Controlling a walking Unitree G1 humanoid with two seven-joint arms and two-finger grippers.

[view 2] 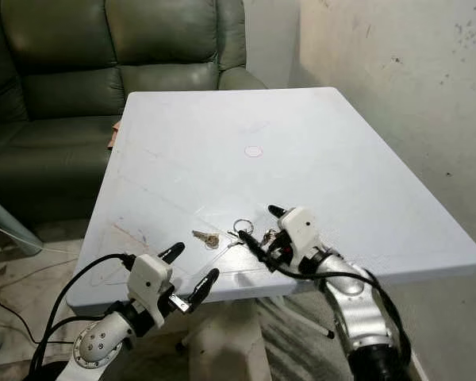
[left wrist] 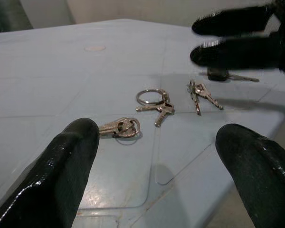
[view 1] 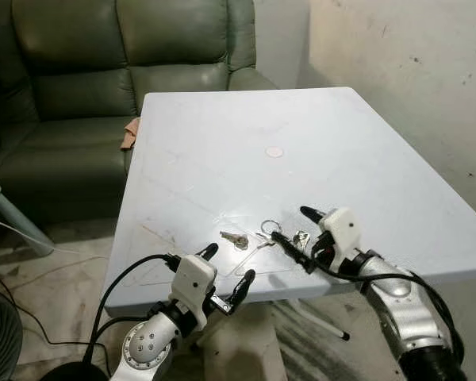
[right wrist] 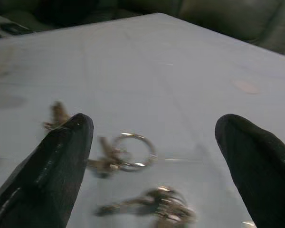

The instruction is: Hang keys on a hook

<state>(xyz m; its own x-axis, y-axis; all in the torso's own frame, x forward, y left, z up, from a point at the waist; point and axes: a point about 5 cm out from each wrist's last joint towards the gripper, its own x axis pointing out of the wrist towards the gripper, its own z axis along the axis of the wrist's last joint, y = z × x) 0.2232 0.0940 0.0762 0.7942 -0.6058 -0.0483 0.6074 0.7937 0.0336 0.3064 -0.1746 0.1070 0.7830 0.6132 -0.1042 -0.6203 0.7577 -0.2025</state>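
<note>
Several keys lie near the front edge of the pale blue table [view 1: 222,143]. A brass key [view 1: 235,238] is on the left, a key ring with keys [view 1: 270,228] in the middle, and a small key bunch [view 1: 301,236] on the right. My right gripper [view 1: 292,225] hovers open just over the ring and the bunch, which lie between its fingers in the right wrist view [right wrist: 133,152]. My left gripper [view 1: 228,266] is open at the table's front edge, short of the brass key [left wrist: 118,128]. A dark-headed key [left wrist: 218,73] lies below the right fingers [left wrist: 232,38].
A green leather sofa [view 1: 103,71] stands behind the table on the left. A bare wall [view 1: 412,63] runs along the right. A fan [view 1: 0,333] and cables [view 1: 32,238] are on the floor at the left. A round mark [view 1: 274,152] sits mid-table.
</note>
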